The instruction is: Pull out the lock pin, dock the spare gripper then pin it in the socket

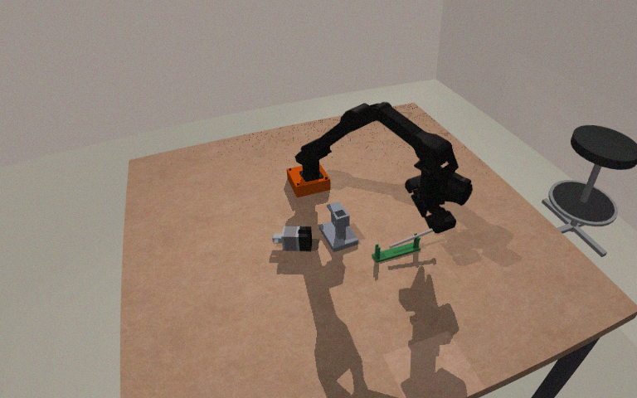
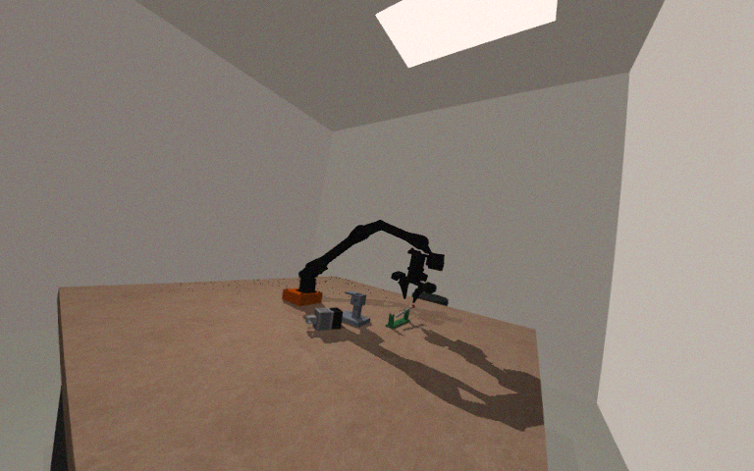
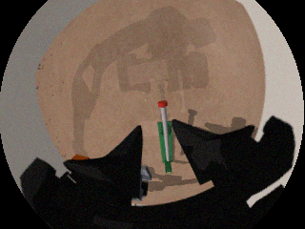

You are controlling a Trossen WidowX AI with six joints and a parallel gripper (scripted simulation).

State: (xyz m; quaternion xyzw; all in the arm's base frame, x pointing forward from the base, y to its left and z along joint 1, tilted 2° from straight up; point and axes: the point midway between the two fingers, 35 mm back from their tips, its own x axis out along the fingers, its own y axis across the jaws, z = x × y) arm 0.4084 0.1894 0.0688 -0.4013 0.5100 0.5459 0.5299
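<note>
The grey lock pin (image 1: 408, 239) (image 3: 165, 131) with a red head lies along the green rack (image 1: 396, 254) (image 2: 399, 322) (image 3: 161, 143). Its head end sticks out past one post, and it looks tilted, with the far tip lower between the posts. My gripper (image 1: 430, 228) (image 2: 409, 300) (image 3: 156, 125) is open and empty just above the head end. The blue-grey mount (image 1: 338, 230) (image 2: 357, 308) stands upright with its socket top open and empty. The spare gripper (image 1: 291, 238) (image 2: 323, 318) lies on its side, its light spigot pointing away from the mount. Any contact between fingers and pin is unclear.
The orange arm base (image 1: 309, 186) (image 2: 301, 296) stands behind the mount. The mount is between the spare gripper and the rack. The right table edge is beyond the arm's wrist. A black stool (image 1: 605, 145) stands on the floor beyond it.
</note>
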